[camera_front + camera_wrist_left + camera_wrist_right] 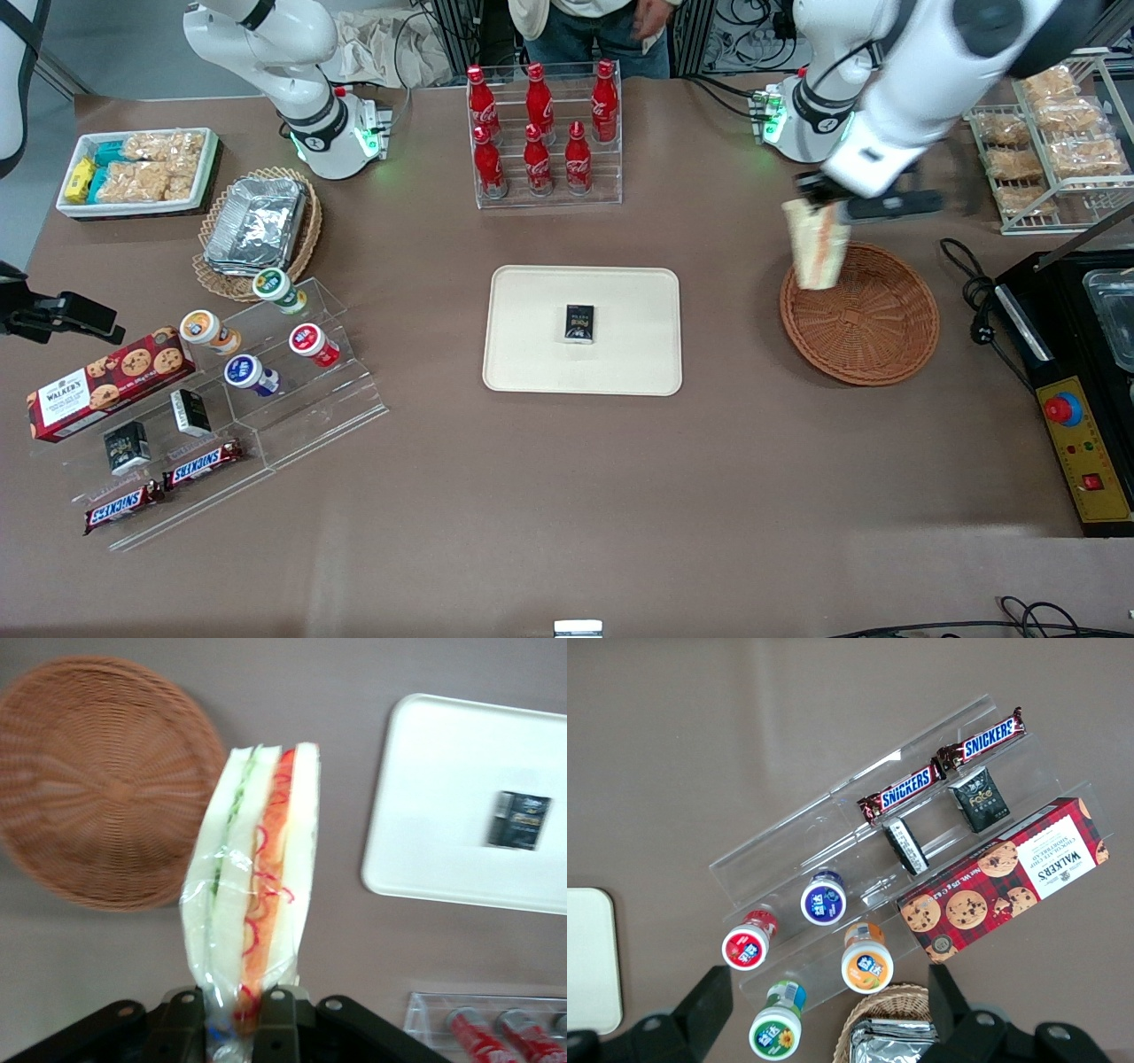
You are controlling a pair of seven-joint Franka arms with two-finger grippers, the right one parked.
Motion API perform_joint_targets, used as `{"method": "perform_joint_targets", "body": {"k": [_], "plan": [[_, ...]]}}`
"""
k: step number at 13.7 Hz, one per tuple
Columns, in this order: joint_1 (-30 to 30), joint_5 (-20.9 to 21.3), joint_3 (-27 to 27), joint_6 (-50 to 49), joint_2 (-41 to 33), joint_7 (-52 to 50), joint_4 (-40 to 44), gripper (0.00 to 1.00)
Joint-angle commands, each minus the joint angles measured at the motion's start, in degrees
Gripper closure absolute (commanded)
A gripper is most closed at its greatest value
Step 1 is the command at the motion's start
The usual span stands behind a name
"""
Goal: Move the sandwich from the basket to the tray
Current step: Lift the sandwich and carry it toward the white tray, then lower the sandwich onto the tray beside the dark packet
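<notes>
The left gripper (237,1020) hung above the basket's (873,323) edge, its fingers (276,1017) pinching the wrapped sandwich (817,254) at one end, so the wedge dangled clear of the weave. The lift looked done and the carry was in hand. Next, the arm would need to travel toward the parked arm's end of the bench, to the tray (532,354), and lower the sandwich beside the small dark packet (580,323) lying there.
</notes>
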Motion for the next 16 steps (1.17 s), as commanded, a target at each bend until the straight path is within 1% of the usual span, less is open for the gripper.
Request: {"method": "perform_joint_targets", "body": {"k": [1,4,7,10,12,14,16], "plan": [[-6.7,-1.2,-3.0,7.3,4.7,-12.2,1.5,1.0],[-8.1,-1.1,-8.4,17.9,12.7,-19.0,2.1,1.0],[-8.1,0.1,-9.5,22.4,19.5,-19.0,1.9,1.0],[-8.1,5.0,-9.5,26.8,27.3,-19.6,1.9,1.0],[-8.2,6.7,-9.4,28.8,30.0,-19.9,2.1,1.0],[-8.2,10.1,-9.4,29.4,31.3,-20.1,2.4,1.0],[-8.0,11.8,-9.3,29.4,32.9,-20.1,3.0,1.0]]}}
